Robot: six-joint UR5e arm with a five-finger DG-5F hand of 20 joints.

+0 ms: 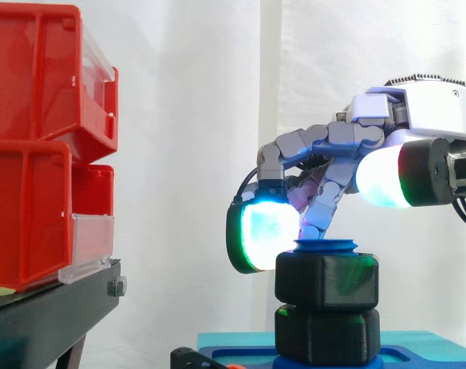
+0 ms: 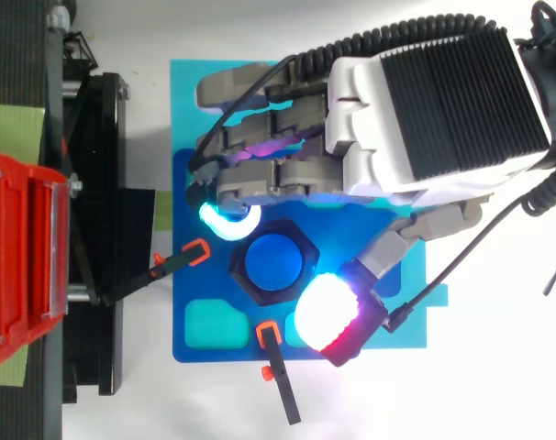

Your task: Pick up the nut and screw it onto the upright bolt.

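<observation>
- My hand (image 2: 425, 101) hangs directly over the bolt assembly, with the arm coming in from the right in the side view. I cannot tell whether it has a grip on anything.
- The upper nut (image 1: 327, 280), black and six-sided, sits on the bolt just below my hand, level and not tilted.
- The bolt (image 2: 272, 261) is blue and stands upright. Its round top shows through the middle of the upper nut and rises just above it.
- A lower nut (image 1: 327, 334), also black, sits directly beneath, touching the upper one.
- The bolt stands on a dark blue fixture (image 2: 188, 284), which lies on a teal plate (image 2: 184, 101).
- Two black clamps with orange tips (image 2: 197, 252) (image 2: 269, 335) lie at the fixture's edges.
- Farther off is the black stand (image 2: 99, 229) carrying stacked red bins (image 1: 33, 138).
- A white curtain (image 1: 187, 115) is behind everything.
</observation>
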